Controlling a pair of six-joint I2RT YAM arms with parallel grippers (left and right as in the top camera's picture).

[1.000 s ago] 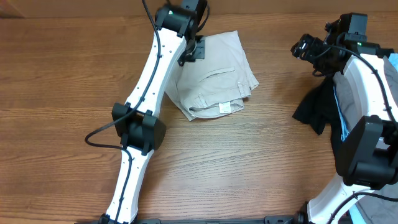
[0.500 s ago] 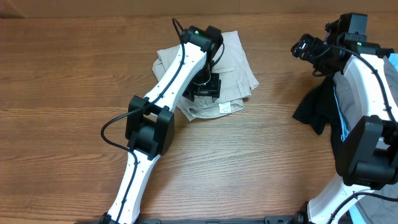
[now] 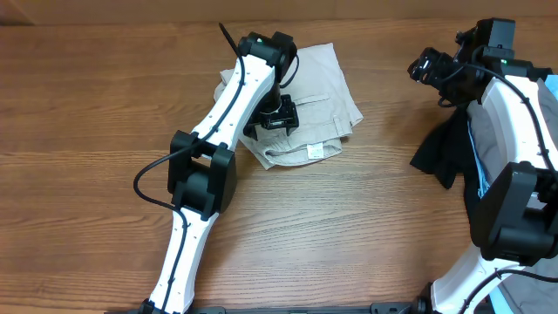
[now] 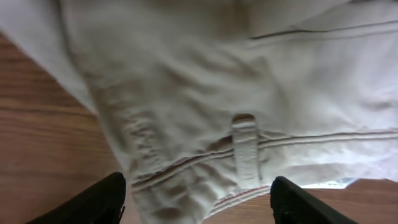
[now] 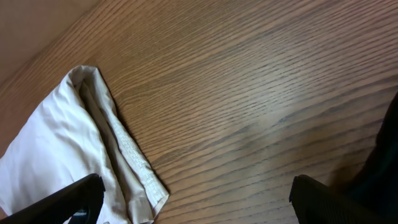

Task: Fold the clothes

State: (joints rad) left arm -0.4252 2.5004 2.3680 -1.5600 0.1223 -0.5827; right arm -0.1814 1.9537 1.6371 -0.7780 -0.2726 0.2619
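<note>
Cream cotton fills most of my left wrist view. The shorts (image 4: 249,81) lie directly under the left pincer (image 4: 199,205), whose two dark fingers (image 4: 93,202) are spread wide, one at each lower corner, with nothing pinched between them. Just ahead of the gap runs the stitched waistband with a belt loop (image 4: 245,152) across it; I cannot tell whether the fingertips press on the cloth. From overhead, the left pincer (image 3: 275,118) sits over the left part of the shorts (image 3: 318,87), which lie in a rumpled folded heap on the wooden table (image 3: 87,131). Their small white label (image 3: 314,151) is just beyond the pincer on the robot's side. The right pincer (image 3: 427,65) hangs well apart from the shorts, off to their right above bare wood, and a black garment (image 3: 440,148) lies behind it toward the arm's base. In its own wrist view the right pincer (image 5: 199,202) is also spread wide and grips nothing. A corner of the shorts (image 5: 68,149) lies ahead and to its left, with the table (image 5: 249,74) straight ahead.
</note>
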